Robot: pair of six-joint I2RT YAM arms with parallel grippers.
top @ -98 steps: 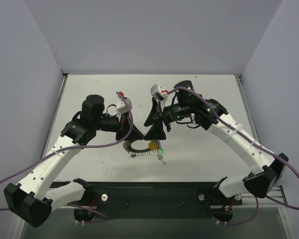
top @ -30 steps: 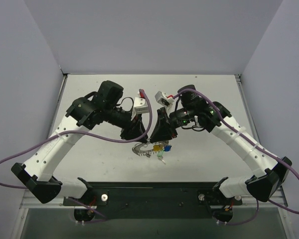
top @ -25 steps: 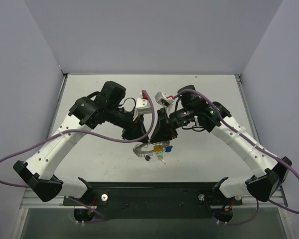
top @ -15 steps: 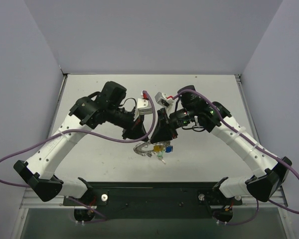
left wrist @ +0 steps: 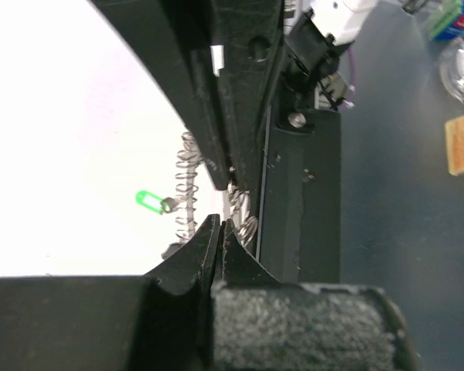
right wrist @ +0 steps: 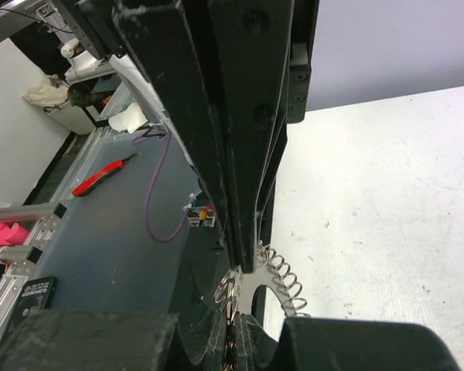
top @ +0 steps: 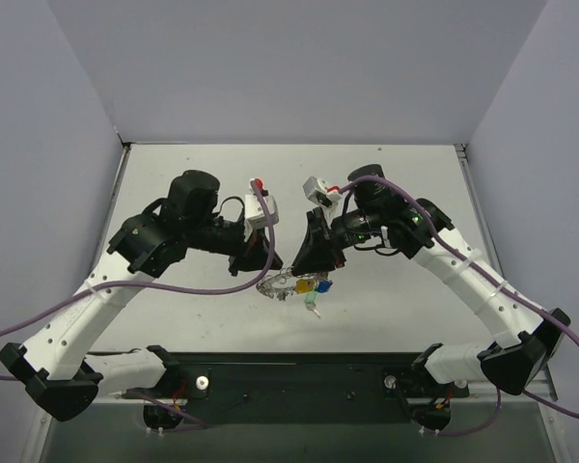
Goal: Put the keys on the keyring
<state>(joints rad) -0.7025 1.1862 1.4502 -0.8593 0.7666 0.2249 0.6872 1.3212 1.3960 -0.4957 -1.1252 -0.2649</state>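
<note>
My left tool [top: 265,274] reaches in from the left over the counter [top: 174,174], and its two fingers [left wrist: 205,241] are pressed flat together with no gap, so it is closed. The tips sit right against the coiled rim of the keyring [top: 276,285]. From my left wrist view I cannot tell whether a strand of the coil is pinched between them or only touched.

The keyring lies between my two tools near the front middle of the counter, its scalloped loops silvery and its centre open. Just to the right of it is the small cluster of keys [top: 311,287]: a yellow head and a blue head side by side, and a green one a little nearer to my bases. In the left wrist view the green head [left wrist: 147,201] touches the outer side of the coil through its small link.

My right tool [top: 310,272] comes in from the right, its tip close to my left tool's tip and just above the keys. Its jaws are all but together — clamped on the keyring, whose wire runs down into the narrow slit between them
</note>
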